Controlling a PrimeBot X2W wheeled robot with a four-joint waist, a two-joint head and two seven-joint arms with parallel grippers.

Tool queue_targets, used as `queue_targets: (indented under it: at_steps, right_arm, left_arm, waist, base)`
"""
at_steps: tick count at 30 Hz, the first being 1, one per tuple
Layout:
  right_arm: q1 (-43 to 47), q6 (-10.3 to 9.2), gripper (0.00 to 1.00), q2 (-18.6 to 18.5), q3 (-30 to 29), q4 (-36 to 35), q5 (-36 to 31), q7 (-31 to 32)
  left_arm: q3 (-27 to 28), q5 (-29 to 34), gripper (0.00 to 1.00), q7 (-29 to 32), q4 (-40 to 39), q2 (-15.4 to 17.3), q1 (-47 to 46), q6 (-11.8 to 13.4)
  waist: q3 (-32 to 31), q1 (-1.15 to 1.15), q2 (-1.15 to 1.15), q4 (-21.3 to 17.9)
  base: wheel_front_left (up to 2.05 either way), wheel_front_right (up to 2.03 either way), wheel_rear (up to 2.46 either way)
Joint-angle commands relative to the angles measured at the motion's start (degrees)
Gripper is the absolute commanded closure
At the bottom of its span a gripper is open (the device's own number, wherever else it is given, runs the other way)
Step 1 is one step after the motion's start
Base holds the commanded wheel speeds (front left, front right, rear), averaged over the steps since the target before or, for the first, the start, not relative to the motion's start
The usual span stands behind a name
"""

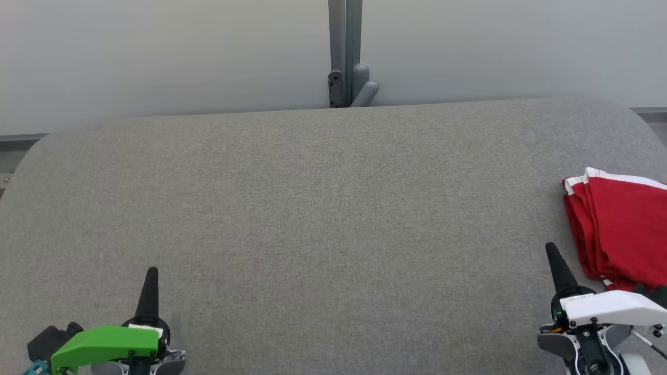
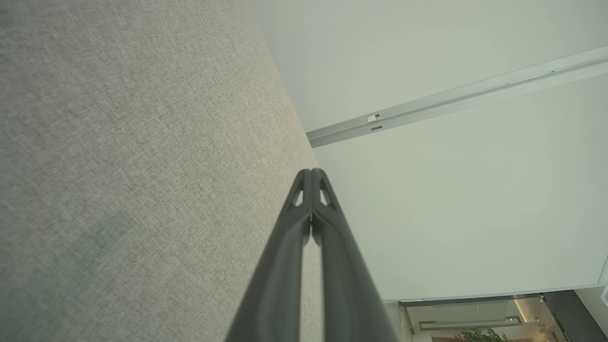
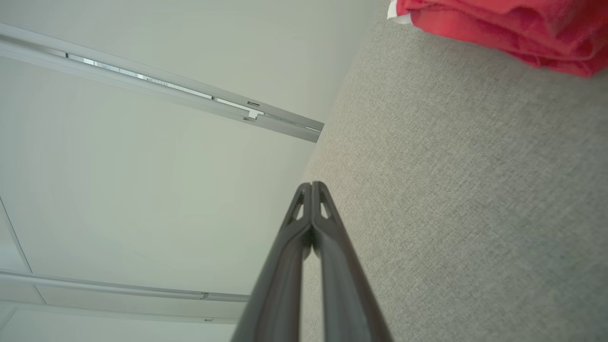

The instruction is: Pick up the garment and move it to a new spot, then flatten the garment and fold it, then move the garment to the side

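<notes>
Garment [image 1: 620, 229], red with white trim, lies in a folded stack at the right side of the table [image 1: 312, 208]. The head view's right border cuts it off, so I cannot tell how near it sits to the table's own right rim. On that showing the task looks nearly or wholly done: the cloth is folded in several layers and set off to the side. At most a tidy-up seems left, since the layers' left edges look slightly uneven. Left gripper [image 1: 151, 276] sits at the lower left, fingers pressed together and holding nothing. Right gripper [image 1: 552, 252] sits at the lower right, fingers likewise together and empty, just beside the garment's near-left corner. Whether its white wrist housing touches the cloth's near edge I cannot tell. Room for moving is wide: the grey surface runs open from one gripper to the other and back to the far edge. A wall [image 1: 156, 52] and a grey post [image 1: 345, 52] stand close behind that edge. The far corners are rounded, so the surface narrows there. Any sweep of the right arm to the right would likely meet the stack first.
</notes>
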Motion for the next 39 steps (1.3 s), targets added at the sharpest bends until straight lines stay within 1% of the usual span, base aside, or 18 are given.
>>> queue_targets:
  at_steps: [1, 39]
  right_arm:
    - [-1.1, 0.03, 1.00, -0.3, 0.0, -0.2, 1.9, 0.4]
    - [-3.8, 0.02, 1.00, -0.6, 0.5, 0.2, 20.7, 4.9]
  left_arm:
    - [0.4, -1.6, 1.00, 0.4, -0.6, 0.3, -1.6, -0.5]
    - [3.0, -17.4, 1.00, 5.0, -1.1, 0.4, -4.4, -2.0]
  waist:
    - [0.0, 0.00, 0.00, -0.1]
    - [0.5, -0.01, 0.00, -1.1]
  base:
    - [0.00, 0.00, 0.00]
    - [0.00, 0.00, 0.00]
